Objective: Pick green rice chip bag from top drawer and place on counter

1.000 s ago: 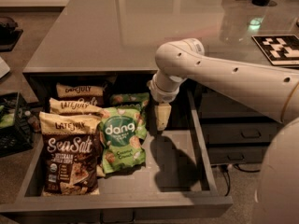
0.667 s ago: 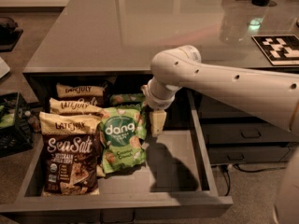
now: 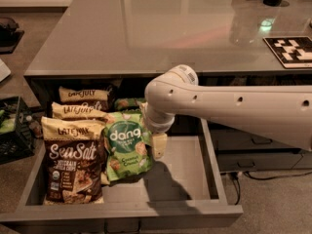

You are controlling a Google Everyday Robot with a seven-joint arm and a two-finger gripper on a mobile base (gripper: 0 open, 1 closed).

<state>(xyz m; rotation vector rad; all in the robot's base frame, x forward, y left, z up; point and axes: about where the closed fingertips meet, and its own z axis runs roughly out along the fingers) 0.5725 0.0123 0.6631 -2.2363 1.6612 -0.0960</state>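
The green rice chip bag [image 3: 126,145] with its dark "dang" circle stands in the middle of the open top drawer [image 3: 181,165], leaning against the brown bags. A second green bag [image 3: 127,103] peeks out behind it at the back of the drawer. My gripper [image 3: 159,145] hangs down from the white arm inside the drawer, right against the front green bag's right edge. The arm's wrist hides the bag's top right corner. The glossy grey counter [image 3: 146,28] lies above and behind the drawer.
Three brown Late July bags [image 3: 73,160] fill the drawer's left part. The drawer's right part shows bare pale floor. A black-and-white tag [image 3: 292,50] lies on the counter at right. A black crate [image 3: 9,130] stands on the floor at left. Darker drawers [image 3: 253,145] are at right.
My arm has swung left and lower into the drawer. The gripper has moved from beside the green bag to touching its right edge. The bags have not moved.
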